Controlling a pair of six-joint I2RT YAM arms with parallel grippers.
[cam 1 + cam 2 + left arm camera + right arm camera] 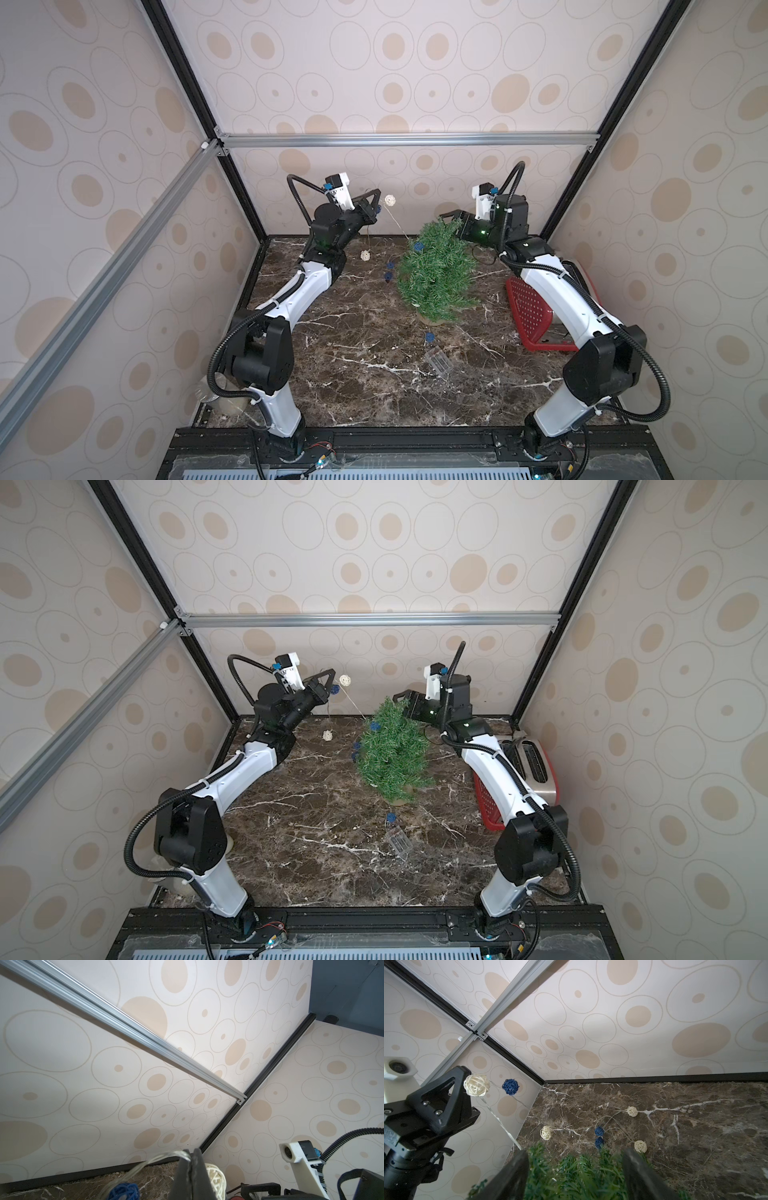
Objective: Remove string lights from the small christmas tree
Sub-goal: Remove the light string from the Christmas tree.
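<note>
The small christmas tree [434,274] stands upright in its tan pot at the back middle of the marble table [353,386]. My left gripper [376,200], raised at the back left, is shut on the wire of the string lights [166,1156]. A cream ball [390,200] and a blue ball [123,1190] hang beside its tips. The wire runs down to the tree, where a blue ball [419,247] sits in the branches. Several balls [632,1111] lie on the table to the left of the tree. The clear battery box [439,362] lies in front. My right gripper [575,1153] is open, its fingers straddling the treetop.
A red perforated basket [530,311] stands upright at the right edge with a silver toaster [534,766] in it, both under my right arm. A pale container [224,401] sits at the front left corner. Papered walls and frame posts close in three sides.
</note>
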